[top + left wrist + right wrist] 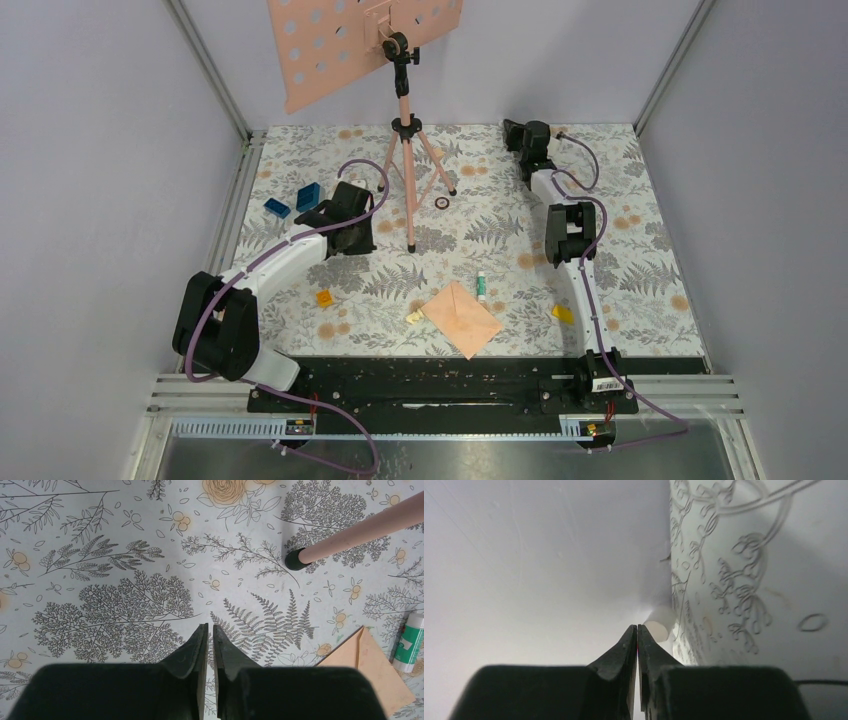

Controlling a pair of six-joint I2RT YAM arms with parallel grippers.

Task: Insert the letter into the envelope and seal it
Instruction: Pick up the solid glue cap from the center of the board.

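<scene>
Top external view: the envelope (462,318) lies flat at front centre with its flaps apparently down. The glue stick (481,286) is just beside it, presumably for sealing. The letter is not visible and is possibly inside. The left gripper (210,630) and right gripper (637,630) sit well apart from the envelope, pinched nearly together and empty, suggesting the task is near its end.

I count one envelope (462,318), one glue stick (481,286), two blue blocks (277,207) (308,195), three small yellowish pieces (324,297) (415,316) (563,313), one little ring (442,202), one tripod stand (405,150) and two robot arms (285,255) (578,270).
</scene>
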